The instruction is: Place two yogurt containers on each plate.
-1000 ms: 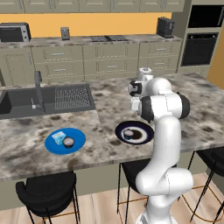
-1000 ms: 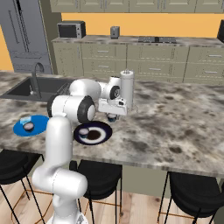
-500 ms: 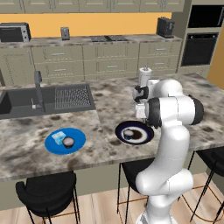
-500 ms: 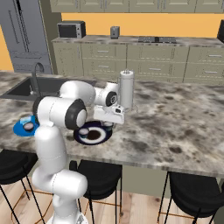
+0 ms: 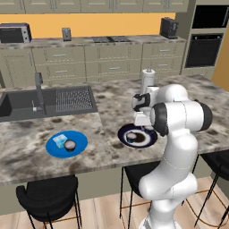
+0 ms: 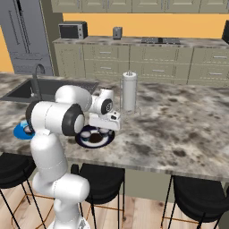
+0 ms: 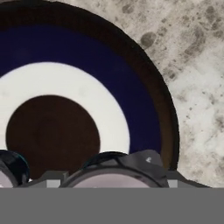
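Round dark yogurt cup with whitish top (image 7: 114, 168): over dark navy plate with pale centre (image 5: 150, 139), between end effector (image 5: 142, 120) fingertips, apparently gripped | second dark cup (image 5: 131, 137): on that plate | pale blue squarish cup (image 5: 58, 141) and dark cup (image 5: 69, 144): on bright blue plate (image 5: 80, 142) | both plates: speckled stone tabletop (image 5: 112, 156).

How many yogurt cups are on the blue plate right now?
Two. On the blue plate sit a squarish pale blue cup and a round dark cup, side by side.
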